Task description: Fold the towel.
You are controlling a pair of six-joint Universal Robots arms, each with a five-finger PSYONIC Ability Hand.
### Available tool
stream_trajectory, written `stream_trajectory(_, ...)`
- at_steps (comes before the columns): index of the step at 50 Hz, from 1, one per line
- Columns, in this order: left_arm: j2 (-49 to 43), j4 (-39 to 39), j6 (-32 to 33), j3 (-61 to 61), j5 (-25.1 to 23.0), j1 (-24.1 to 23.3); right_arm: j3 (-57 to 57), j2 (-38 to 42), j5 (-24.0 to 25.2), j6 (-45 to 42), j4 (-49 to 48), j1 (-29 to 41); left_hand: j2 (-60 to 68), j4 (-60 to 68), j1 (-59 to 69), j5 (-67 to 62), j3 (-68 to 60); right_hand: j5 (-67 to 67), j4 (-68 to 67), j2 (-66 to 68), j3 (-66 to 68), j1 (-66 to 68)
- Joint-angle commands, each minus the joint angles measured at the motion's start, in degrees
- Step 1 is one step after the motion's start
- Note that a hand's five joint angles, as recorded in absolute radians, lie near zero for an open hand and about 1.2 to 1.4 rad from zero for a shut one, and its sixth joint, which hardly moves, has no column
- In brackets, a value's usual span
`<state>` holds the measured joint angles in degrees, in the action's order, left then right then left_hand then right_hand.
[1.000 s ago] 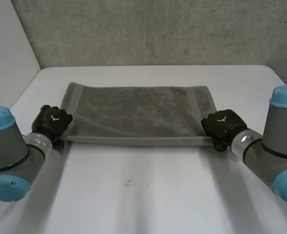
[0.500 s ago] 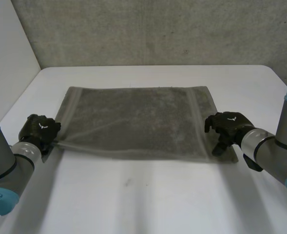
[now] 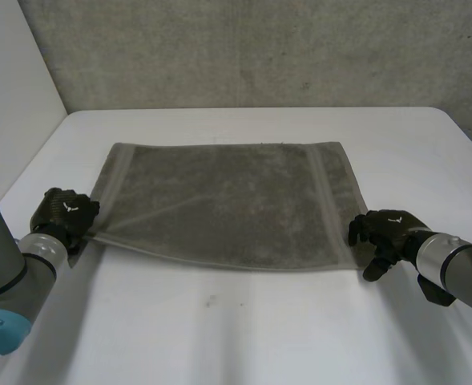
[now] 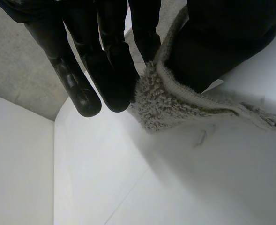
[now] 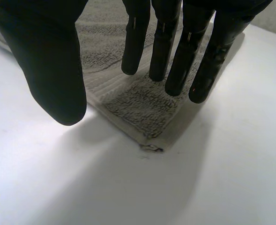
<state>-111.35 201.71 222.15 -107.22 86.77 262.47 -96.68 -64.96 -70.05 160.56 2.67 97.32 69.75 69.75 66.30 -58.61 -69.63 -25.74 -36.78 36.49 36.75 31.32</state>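
A grey towel (image 3: pixel 227 200) lies spread flat on the white table (image 3: pixel 260 329). My left hand (image 3: pixel 63 212) is at its near left corner. In the left wrist view the fingers (image 4: pixel 109 70) and the thumb (image 4: pixel 222 37) pinch that corner of the towel (image 4: pixel 175 103), lifted slightly off the table. My right hand (image 3: pixel 388 233) is just beside the near right corner. In the right wrist view its fingers (image 5: pixel 166 47) are straight and apart from the thumb (image 5: pixel 48 61), hovering over the towel corner (image 5: pixel 138 108), which lies flat on the table.
A grey wall (image 3: pixel 244 48) stands behind the table, and a white side panel (image 3: pixel 11 96) rises at the left. Bare table runs between the towel's near edge and the front.
The towel's near edge has been drawn toward me and the cloth now lies spread out. My right hand has let go of its corner and opened; my left hand moved outward, still pinching.
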Motion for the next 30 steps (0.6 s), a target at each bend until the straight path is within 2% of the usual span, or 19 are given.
stream_trajectory(1,-0.27,0.0,-0.05,0.09,-0.02,-0.03,-0.44,1.41,-0.34,-4.72,-2.14,-0.02,10.25,10.25,13.7,-11.39,-10.37,-7.99,-6.94,7.24,6.98,12.4)
stream_trajectory(10,-0.36,0.0,0.04,0.0,0.06,-0.2,-0.35,2.64,-0.79,-5.25,-5.3,-0.02,10.25,10.25,13.7,-11.39,-10.37,-9.5,-8.46,8.75,8.49,13.92)
stream_trajectory(15,-0.44,0.0,-0.05,0.0,0.06,-0.29,0.08,3.52,-0.96,-5.87,-6.88,0.07,10.25,10.25,13.7,-11.39,-10.37,-16.56,-15.51,15.81,15.55,20.98)
stream_trajectory(30,-0.44,-0.26,-0.05,-0.09,0.06,-0.38,2.72,6.59,-1.31,-7.1,-8.29,0.33,10.25,10.25,13.7,-11.39,-10.37,-16.4,-15.36,15.65,15.39,20.82)
